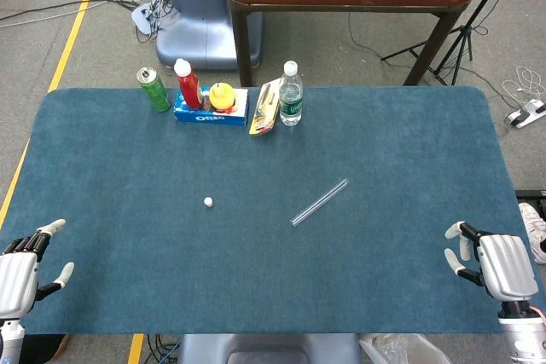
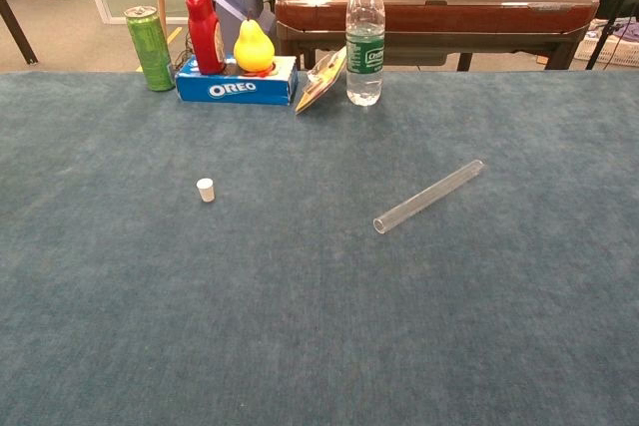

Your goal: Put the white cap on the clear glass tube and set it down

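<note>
The clear glass tube (image 1: 320,202) lies flat on the blue desk (image 1: 409,151), a little right of the middle, and it is placed diagonally: its open end points toward the robot and to the left, and the other end points away and to the right. The white cap (image 1: 208,202) stands alone on the cloth to the left of the tube, well apart from it, so the tube is not yet closed. In the chest view the cap (image 2: 206,190) shows as a small plug, and the open mouth of the tube (image 2: 427,197) is the end nearer to the camera. The left hand (image 1: 24,268) is held above the near left corner of the desk with its fingers spread and nothing in them. The right hand (image 1: 495,263) is at the near right edge, also released, with the fingers apart and holding nothing. Both hands are far from the tube and the cap. Along the far edge there is a row of things: a green can (image 1: 154,89), a red sauce bottle (image 1: 188,84) and a yellow pear (image 1: 222,95) on a blue Oreo box (image 1: 211,113), a snack packet (image 1: 264,110) leaning beside the box, and a water bottle (image 1: 291,94) just right of the packet.
</note>
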Motion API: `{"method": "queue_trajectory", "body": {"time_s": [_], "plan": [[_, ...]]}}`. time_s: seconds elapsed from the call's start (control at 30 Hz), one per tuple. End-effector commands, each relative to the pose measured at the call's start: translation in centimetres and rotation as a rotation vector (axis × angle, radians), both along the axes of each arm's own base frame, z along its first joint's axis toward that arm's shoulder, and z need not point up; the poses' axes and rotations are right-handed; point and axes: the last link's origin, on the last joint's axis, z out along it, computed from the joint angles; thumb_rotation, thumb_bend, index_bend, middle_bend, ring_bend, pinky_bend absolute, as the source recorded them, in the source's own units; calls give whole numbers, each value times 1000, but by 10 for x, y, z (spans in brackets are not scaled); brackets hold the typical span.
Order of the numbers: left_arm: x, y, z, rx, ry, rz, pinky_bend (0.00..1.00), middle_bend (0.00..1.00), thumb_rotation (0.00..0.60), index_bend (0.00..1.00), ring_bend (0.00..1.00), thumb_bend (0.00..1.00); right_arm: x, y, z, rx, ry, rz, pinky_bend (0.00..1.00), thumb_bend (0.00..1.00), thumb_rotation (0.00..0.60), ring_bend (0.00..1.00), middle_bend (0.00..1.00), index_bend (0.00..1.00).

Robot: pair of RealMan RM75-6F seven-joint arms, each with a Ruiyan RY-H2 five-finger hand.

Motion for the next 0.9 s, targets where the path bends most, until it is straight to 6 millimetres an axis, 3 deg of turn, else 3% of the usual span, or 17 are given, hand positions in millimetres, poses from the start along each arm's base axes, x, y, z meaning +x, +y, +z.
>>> {"method": "queue_trajectory", "body": {"time_s": [0.03, 0.4, 0.5, 0.77, 0.9], "plan": [[0, -1, 0, -6, 2, 4, 322, 280, 600, 201, 362, 246, 1, -2, -2, 13, 2, 9, 1000, 313, 600, 724, 710, 500], [4, -4, 1, -21, 11, 7, 321, 280, 600, 201, 362, 246, 24, -34, -19, 128, 45, 138, 1000, 313, 600, 724, 710, 500], [4, -4, 0, -29, 13, 10, 318, 280, 600, 201, 362, 246, 35, -53, -28, 175, 71, 181, 1000, 313, 600, 766, 730, 501], [3, -9, 2, -28, 15, 22, 287, 280, 600, 201, 363, 246, 70, -114, -66, 287, 199, 324, 1000, 268, 600, 970, 897, 500], [0, -13, 4, -25, 15, 42, 272, 279, 600, 201, 363, 246, 84, -141, -92, 331, 250, 362, 1000, 264, 600, 1000, 953, 500]]}}
